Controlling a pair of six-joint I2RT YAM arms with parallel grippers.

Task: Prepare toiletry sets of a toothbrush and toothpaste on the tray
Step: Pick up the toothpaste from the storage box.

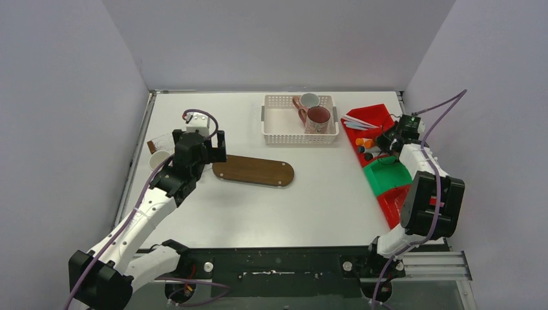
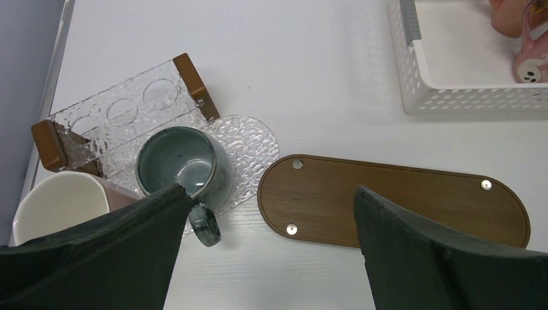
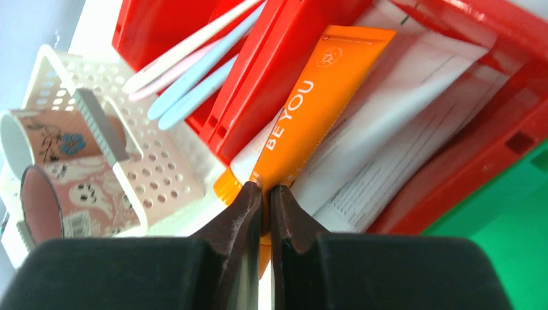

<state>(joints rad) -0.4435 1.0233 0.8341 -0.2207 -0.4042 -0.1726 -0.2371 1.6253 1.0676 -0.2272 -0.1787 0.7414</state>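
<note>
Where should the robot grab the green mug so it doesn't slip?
I'd pinch the green mug by its rim on the right wall, coming straight down. It stands upright with its mouth open, the cream cup crowds its left, and the handle sticks out toward the camera.

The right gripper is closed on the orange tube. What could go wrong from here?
1. The right gripper pinches the orange tube only at its end, so the tube may swing or slip when lifted.
2. White tubes lie against it in the red bin and could be dragged along.
3. The open left gripper hangs close to the dark green mug; a descent might knock it.
</note>
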